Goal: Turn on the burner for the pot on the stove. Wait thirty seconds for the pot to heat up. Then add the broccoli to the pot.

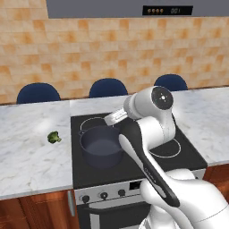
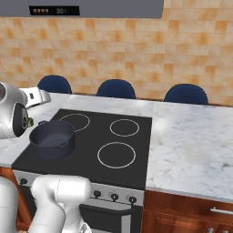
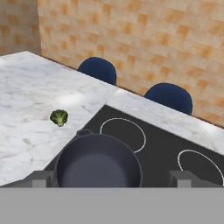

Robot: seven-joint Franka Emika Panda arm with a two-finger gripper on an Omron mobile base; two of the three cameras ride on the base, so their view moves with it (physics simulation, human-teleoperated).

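Pot (image 1: 102, 146) sits on the front-left ring of the stove (image 1: 134, 170), open, nothing inside. Broccoli (image 1: 54, 137) lies on the marble table (image 1: 31, 156) to the left of the stove, apart from the pot and off the glass.

Pincer (image 3: 112, 178) hangs above the pot's near rim, fingers wide apart, nothing between them.

Handling, as a judgement: the floret looks light and small, a knobbly crown on a paler stalk. Likely firm enough to pinch, but the crown could crumble or roll under a hard squeeze. Best taken across the stalk or low on the crown, from above, since it lies flat on the table. The knobs (image 1: 103, 195) are small, dark, round and probably slick; a turn needs the fingers square on one.

Views: the left base view shows the front panel with the knobs below the pot. The right base view shows three rings and the knob row (image 2: 113, 197), but the arm covers the broccoli's spot. The hand view looks down into the pot and gives the broccoli (image 3: 59, 117) clearly.
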